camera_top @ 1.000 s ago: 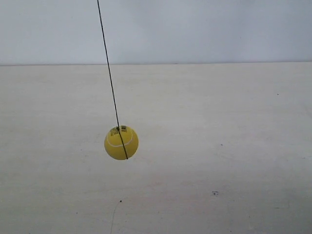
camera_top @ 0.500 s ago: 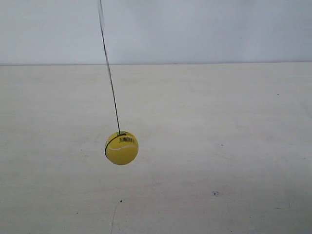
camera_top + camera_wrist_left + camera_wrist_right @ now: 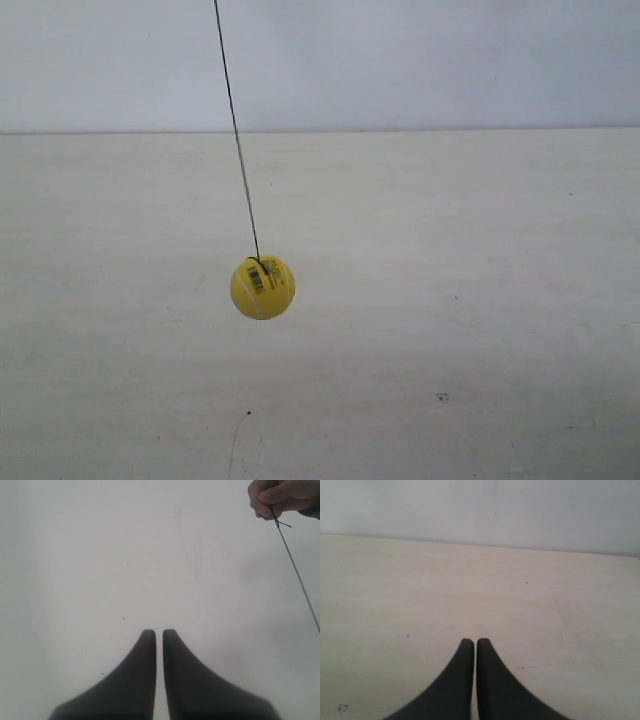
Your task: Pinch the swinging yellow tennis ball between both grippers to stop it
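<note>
The yellow tennis ball [image 3: 263,287] hangs above the pale table on a thin black string [image 3: 237,130], barcode print facing the exterior camera. Neither arm shows in the exterior view. In the left wrist view my left gripper [image 3: 159,631] is shut with nothing between its black fingers; the ball is out of that view, but the string [image 3: 296,570] runs down from a person's hand [image 3: 281,497]. In the right wrist view my right gripper [image 3: 474,641] is shut and empty over bare table, with no ball in sight.
The pale table [image 3: 480,300] meets a light wall [image 3: 400,60] at the back. A few dark specks [image 3: 441,397] mark the surface. A person's hand holds the string's upper end in the left wrist view.
The ball has swung slightly to the right and risen a little, and it has turned so the barcode now faces front. The string's top has shifted right.
</note>
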`<action>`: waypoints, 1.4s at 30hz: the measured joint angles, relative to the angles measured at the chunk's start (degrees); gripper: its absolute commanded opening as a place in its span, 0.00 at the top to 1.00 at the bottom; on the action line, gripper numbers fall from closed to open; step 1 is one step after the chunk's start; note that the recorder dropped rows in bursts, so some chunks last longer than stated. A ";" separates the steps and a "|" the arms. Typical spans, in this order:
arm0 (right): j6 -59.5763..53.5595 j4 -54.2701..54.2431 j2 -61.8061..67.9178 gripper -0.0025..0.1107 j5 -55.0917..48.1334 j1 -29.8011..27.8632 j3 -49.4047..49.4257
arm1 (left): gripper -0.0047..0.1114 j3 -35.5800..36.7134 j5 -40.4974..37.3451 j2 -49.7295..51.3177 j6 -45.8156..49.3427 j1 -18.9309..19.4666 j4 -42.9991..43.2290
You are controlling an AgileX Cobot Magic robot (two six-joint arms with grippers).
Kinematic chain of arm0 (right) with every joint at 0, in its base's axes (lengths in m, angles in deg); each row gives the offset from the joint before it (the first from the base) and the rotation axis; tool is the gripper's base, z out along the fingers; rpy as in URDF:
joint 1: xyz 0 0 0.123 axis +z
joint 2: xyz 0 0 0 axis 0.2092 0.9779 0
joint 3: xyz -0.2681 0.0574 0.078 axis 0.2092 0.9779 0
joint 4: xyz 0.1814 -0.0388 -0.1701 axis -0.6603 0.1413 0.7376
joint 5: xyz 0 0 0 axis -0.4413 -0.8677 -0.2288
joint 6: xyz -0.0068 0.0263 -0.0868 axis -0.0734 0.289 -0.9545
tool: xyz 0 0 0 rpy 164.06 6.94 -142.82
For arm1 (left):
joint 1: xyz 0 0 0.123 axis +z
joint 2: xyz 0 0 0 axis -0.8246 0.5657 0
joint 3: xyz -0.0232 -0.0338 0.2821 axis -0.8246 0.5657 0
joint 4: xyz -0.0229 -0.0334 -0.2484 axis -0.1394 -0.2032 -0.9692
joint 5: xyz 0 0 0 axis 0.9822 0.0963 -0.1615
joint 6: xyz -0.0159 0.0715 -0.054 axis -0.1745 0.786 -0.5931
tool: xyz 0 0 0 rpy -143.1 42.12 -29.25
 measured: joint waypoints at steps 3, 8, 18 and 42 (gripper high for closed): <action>0.27 0.12 0.00 0.98 -0.69 -0.02 0.13 | 0.92 0.00 0.00 -0.13 0.00 0.00 0.00; 1.20 0.12 0.00 0.98 -0.91 -0.14 0.13 | 0.92 0.00 0.00 -0.13 0.00 0.00 0.00; 1.31 0.12 0.00 0.98 -2.47 -0.22 0.13 | 0.92 0.00 0.00 -0.13 0.00 0.00 0.00; 1.31 0.12 0.00 0.98 -3.00 -0.22 0.13 | 0.92 0.87 0.00 -0.08 0.72 0.00 0.41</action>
